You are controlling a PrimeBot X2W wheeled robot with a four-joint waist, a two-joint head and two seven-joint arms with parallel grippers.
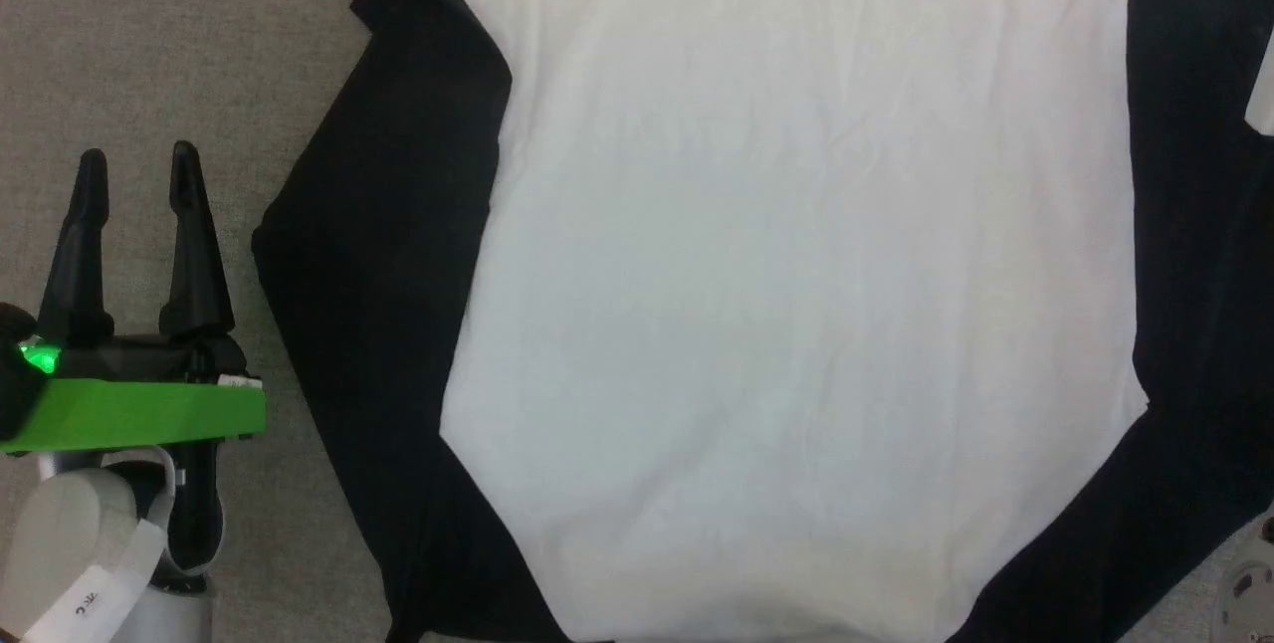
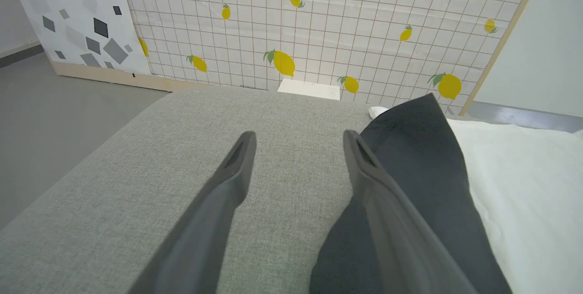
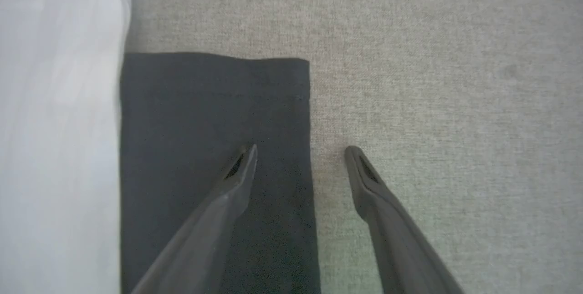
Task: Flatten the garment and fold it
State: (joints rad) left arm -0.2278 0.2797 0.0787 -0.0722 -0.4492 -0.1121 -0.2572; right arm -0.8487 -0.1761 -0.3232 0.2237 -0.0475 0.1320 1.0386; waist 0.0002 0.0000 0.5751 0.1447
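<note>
The shirt (image 1: 796,275) lies spread flat on the grey cushion (image 1: 149,26). The left gripper (image 1: 137,157) points forward beside the left sleeve (image 1: 378,225), fingers apart, empty. The right gripper (image 3: 301,149) hangs over the right sleeve (image 3: 214,103) near its cuff, open, holding nothing.

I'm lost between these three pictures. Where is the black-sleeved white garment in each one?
Head view: the garment spreads across the middle and right, white body between two black sleeves.
Left wrist view: garment at the right, black sleeve then white body.
Right wrist view: garment at the left, black sleeve end beside white body.
Shared landmark: the grey fabric surface under it.
</note>
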